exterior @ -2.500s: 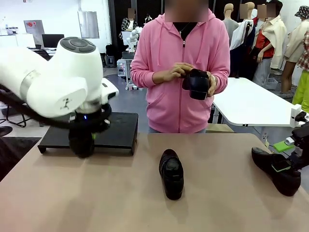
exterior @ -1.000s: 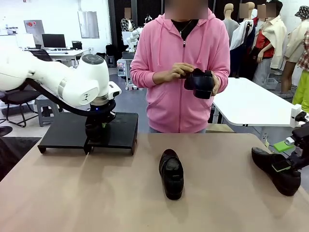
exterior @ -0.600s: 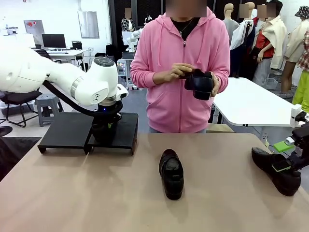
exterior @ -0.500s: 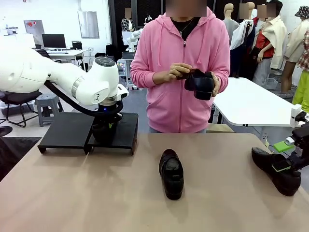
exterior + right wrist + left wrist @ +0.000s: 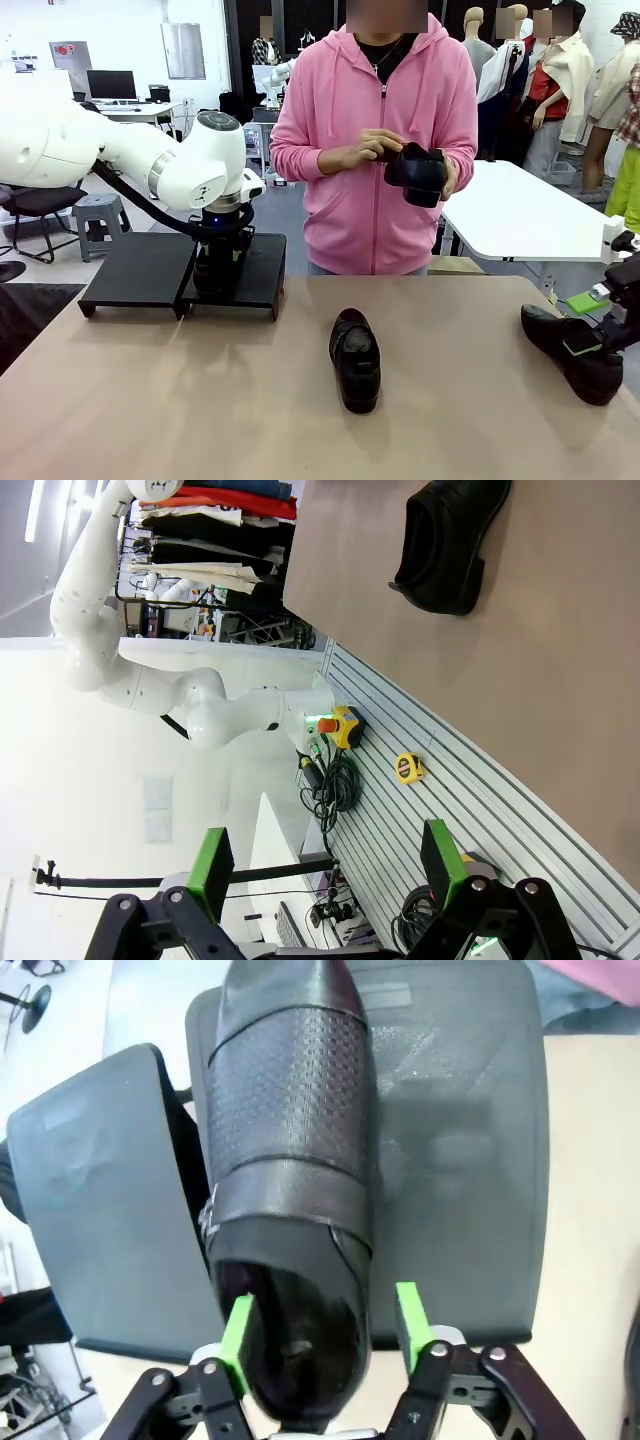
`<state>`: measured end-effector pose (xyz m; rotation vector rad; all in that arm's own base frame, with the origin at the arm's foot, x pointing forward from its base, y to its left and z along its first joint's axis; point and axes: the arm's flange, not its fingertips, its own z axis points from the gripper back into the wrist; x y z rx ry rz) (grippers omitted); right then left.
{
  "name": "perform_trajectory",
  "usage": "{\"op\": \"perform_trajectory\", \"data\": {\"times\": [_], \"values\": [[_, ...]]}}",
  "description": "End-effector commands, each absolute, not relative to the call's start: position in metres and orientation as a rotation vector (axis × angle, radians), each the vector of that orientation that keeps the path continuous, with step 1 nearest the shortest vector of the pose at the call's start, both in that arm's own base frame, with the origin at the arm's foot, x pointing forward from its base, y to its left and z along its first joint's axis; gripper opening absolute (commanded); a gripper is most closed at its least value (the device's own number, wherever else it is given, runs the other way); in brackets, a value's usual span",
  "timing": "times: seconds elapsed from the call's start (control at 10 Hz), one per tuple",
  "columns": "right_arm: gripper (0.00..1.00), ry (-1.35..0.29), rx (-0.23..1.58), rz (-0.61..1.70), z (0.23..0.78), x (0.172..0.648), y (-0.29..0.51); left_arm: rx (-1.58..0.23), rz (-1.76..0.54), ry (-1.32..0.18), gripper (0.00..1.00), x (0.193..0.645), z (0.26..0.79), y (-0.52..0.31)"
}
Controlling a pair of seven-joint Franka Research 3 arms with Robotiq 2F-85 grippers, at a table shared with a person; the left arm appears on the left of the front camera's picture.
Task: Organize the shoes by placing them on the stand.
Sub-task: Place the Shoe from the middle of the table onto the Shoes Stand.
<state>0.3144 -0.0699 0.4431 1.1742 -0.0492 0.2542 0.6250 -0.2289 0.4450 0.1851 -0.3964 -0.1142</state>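
Note:
One black shoe [image 5: 290, 1160] lies on the black stand [image 5: 460, 1160], toe pointing away, near the seam between its two sections. My left gripper [image 5: 322, 1325] stands over its heel with the jaws parted and a gap showing at one green pad. In the front view that gripper [image 5: 218, 275] sits low over the stand [image 5: 130, 270] and hides the shoe. A second shoe [image 5: 356, 360] lies mid-table. A third shoe [image 5: 575, 355] rests at the right, beside my open, empty right gripper [image 5: 582, 322]. The person holds another shoe [image 5: 415, 172] in both hands.
The person in a pink hoodie [image 5: 375, 130] stands at the far edge, just right of the stand. The right wrist view has a shoe [image 5: 445, 550] on the tan tabletop far beyond the open right gripper [image 5: 325, 870]. A white table [image 5: 520, 215] stands behind on the right.
My left arm carried the shoe rightward onto the stand's right section and lowered it. Its jaws have since spread off the heel. The right arm and the table shoes have not moved.

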Motion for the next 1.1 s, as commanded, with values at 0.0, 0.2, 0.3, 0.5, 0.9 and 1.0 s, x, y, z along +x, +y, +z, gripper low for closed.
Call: {"op": "perform_trajectory", "data": {"times": [0.0,0.2,0.3,0.5,0.9,1.0], "values": [[1.0,-0.076,1.195,0.273,0.446,0.317,-0.07,0.104,-0.204,-0.333,1.0,0.576,0.463,-0.215],[1.0,-0.076,1.195,0.273,0.446,0.317,-0.07,-0.059,-0.309,-0.211,1.0,0.524,0.483,-0.198],[1.0,-0.076,1.195,0.273,0.446,0.317,-0.07,-0.119,-0.348,-0.184,1.0,0.491,0.499,-0.187],[1.0,-0.076,1.195,0.273,0.446,0.317,-0.07,-0.426,-0.227,-0.286,1.0,0.421,0.541,-0.155],[1.0,-0.076,1.195,0.273,0.446,0.317,-0.07,-0.729,0.002,-0.235,1.0,0.332,0.517,-0.102],[1.0,-0.076,1.195,0.273,0.446,0.317,-0.07,-0.837,0.068,-0.242,1.0,0.322,0.496,-0.082]]}}
